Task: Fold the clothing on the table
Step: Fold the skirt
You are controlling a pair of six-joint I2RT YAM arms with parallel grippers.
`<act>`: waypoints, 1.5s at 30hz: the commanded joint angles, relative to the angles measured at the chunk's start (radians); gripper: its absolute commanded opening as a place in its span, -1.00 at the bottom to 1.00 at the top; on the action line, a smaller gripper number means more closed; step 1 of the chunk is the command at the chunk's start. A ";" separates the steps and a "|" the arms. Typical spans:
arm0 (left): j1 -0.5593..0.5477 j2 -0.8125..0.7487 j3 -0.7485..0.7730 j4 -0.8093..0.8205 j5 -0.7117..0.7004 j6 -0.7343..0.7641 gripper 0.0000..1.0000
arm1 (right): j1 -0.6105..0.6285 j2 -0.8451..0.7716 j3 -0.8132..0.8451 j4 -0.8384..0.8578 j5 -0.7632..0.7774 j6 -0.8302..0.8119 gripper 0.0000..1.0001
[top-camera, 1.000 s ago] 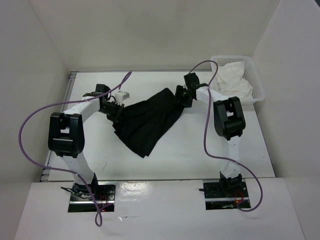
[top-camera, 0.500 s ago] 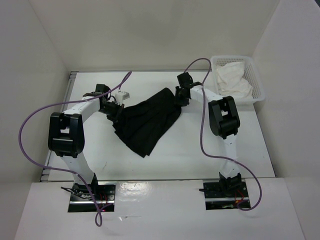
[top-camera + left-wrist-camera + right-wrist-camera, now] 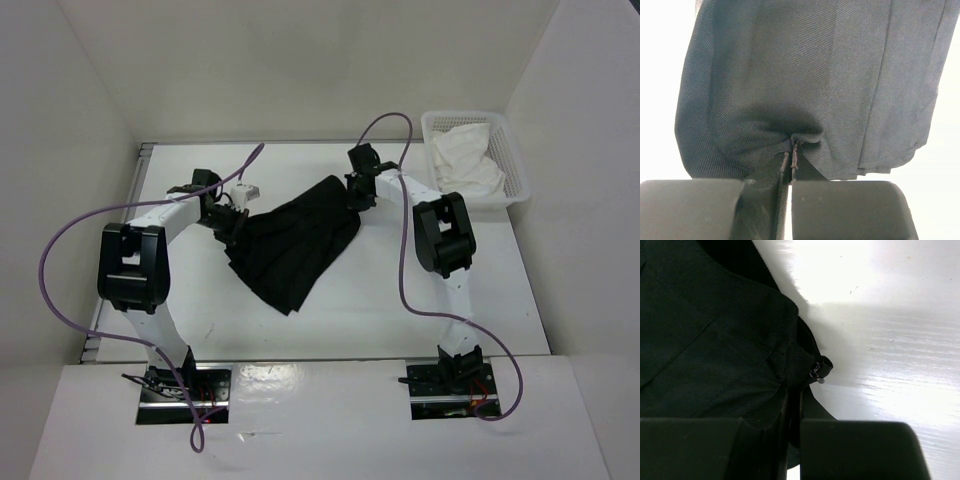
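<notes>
Plain white walls (image 3: pixel 300 60) close in back, left, right. White board (image 3: pixel 320 430) across near edge, glare streak on it. White mesh basket (image 3: pixel 516 165) at far right corner of table (image 3: pixel 380 310) (crumpled white cloth (image 3: pixel 465 165) inside). Light even, soft shadows.

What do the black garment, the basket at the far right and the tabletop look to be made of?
The black garment looks like matte woven cloth, probably a twill: fine diagonal weave lines and soft layered folds show in the left wrist view. The basket is likely moulded white plastic, judging by its slotted lattice walls. The table seems a hard, smooth white board, perhaps laminate, with a slight sheen and soft glare.
</notes>
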 commanded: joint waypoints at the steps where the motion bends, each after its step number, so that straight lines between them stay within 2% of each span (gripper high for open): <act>1: 0.007 0.014 -0.004 0.000 0.020 0.014 -1.00 | 0.036 -0.071 -0.014 -0.081 0.018 -0.087 -1.00; 8: 0.007 0.023 0.007 0.000 -0.008 0.014 -1.00 | 0.100 -0.240 -0.060 -0.070 0.079 -0.193 -1.00; 15: 0.007 0.012 0.039 0.051 -0.130 -0.006 -1.00 | 0.110 -0.320 -0.120 -0.057 0.101 -0.256 -1.00; 23: -0.003 0.116 0.079 0.040 -0.129 -0.025 -1.00 | 0.284 -0.455 -0.172 -0.017 0.212 -0.367 -1.00; 38: -0.013 0.167 0.088 0.040 -0.097 -0.043 -1.00 | 0.539 -0.464 -0.226 0.045 0.346 -0.503 -1.00; 45: -0.022 0.167 0.079 0.049 -0.066 -0.052 -1.00 | 0.665 -0.430 -0.201 0.072 0.391 -0.523 -1.00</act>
